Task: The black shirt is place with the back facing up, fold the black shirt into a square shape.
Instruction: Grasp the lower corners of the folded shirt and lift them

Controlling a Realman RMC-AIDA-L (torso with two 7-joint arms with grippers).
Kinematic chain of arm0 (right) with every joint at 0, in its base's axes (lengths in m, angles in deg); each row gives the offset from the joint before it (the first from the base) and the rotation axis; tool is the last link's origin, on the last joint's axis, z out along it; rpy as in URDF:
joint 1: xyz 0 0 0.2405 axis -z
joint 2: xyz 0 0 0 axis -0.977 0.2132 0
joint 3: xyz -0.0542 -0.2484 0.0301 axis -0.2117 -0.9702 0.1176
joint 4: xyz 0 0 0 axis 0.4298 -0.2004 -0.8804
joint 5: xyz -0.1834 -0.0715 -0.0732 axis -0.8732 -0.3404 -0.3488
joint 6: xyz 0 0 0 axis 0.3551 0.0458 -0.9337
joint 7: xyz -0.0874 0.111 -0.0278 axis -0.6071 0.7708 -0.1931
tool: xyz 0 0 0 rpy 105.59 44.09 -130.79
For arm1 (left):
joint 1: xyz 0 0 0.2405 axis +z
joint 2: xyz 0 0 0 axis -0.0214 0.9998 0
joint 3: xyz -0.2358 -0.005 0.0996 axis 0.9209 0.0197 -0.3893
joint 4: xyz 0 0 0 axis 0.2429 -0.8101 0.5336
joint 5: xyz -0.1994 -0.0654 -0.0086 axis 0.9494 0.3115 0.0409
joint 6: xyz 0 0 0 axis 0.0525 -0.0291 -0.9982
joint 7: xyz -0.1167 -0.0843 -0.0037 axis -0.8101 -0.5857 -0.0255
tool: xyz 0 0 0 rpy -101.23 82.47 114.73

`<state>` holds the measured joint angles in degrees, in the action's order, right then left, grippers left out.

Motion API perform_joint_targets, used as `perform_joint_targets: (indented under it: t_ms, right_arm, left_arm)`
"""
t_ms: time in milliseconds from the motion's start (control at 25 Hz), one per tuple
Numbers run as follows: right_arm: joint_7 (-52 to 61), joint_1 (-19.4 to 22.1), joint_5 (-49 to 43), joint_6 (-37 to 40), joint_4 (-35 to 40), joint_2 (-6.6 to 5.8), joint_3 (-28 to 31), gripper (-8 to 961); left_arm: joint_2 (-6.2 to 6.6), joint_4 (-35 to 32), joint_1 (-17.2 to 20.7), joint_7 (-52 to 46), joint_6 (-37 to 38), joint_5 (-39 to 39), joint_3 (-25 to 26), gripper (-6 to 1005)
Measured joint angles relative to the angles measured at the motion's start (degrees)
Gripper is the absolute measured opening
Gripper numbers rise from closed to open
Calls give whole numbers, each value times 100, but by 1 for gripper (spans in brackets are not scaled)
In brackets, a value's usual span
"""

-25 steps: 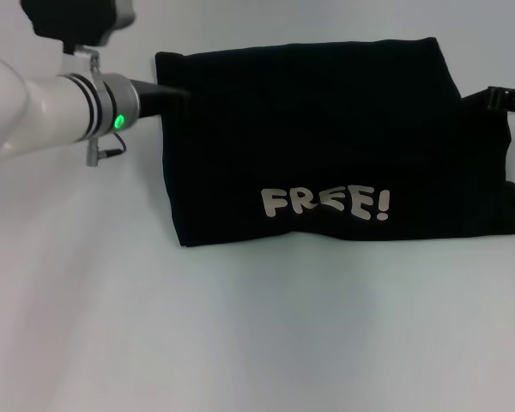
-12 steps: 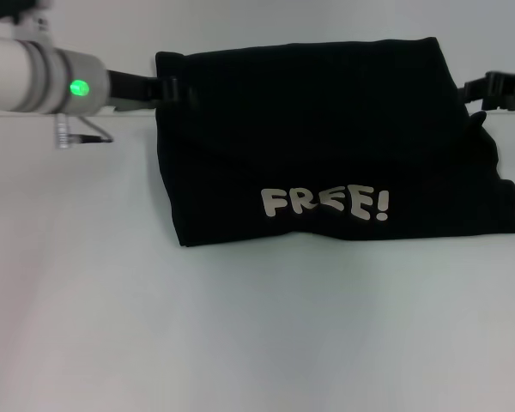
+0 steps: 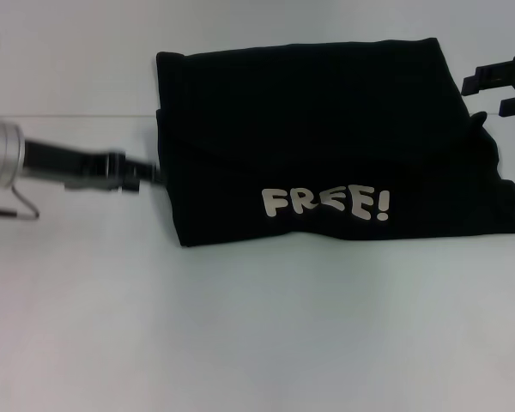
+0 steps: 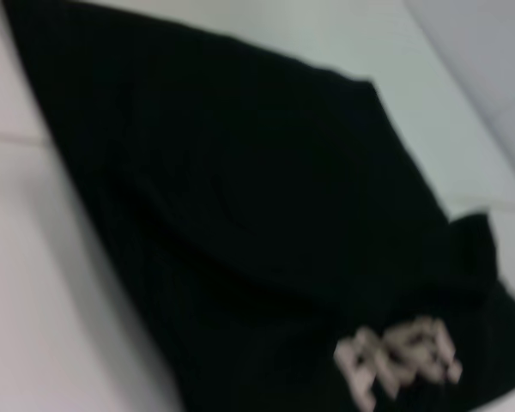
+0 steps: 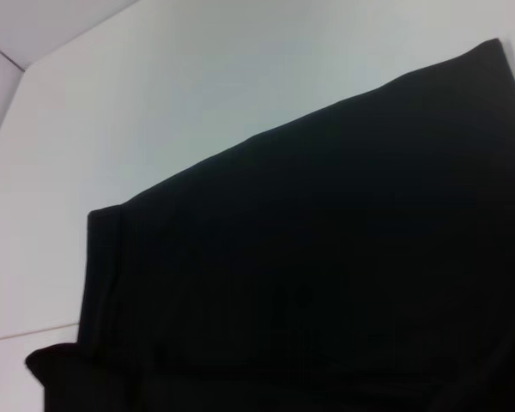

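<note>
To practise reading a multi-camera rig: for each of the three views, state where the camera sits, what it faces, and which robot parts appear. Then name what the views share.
Head view: on the robot's head, looking forward and down at the folded black shirt on the table; left gripper at the shirt's left edge, right gripper near its far right corner.
Left wrist view: on the left wrist, facing the shirt; no robot parts show.
Right wrist view: on the right wrist, facing plain shirt cloth; no robot parts show.
Shared: the shirt; head and left wrist both show the FREE! lettering.
</note>
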<state>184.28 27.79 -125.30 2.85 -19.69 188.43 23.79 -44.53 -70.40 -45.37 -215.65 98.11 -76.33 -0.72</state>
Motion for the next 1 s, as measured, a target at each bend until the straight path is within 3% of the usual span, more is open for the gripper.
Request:
perform_joint_targets:
  t_ms: [120,280,360,400,600,1000]
  right_arm:
    - [1,-2,18,100,8,-13,60,839]
    - [-12,23,23,98,-14,-23,122,833]
    - [-41,35,22,84,-40,-24,161,832]
    - [-52,38,23,76,-45,-24,171,832]
    - [-73,54,22,63,-46,-24,209,833]
    - [-86,76,21,-24,-107,-24,218,833]
  left_arm:
    - [-162,44,155,390,-180,-136,-8,601]
    - [-432,79,297,549,-593,-129,-3,600]
    - [-481,97,315,553,-675,-126,-2,599]
    - [-617,146,329,556,-833,-88,26,598]
    - [-702,479,246,465,-1216,-22,59,597]
    - [-708,1186,-62,172,-2020,4,20,585]
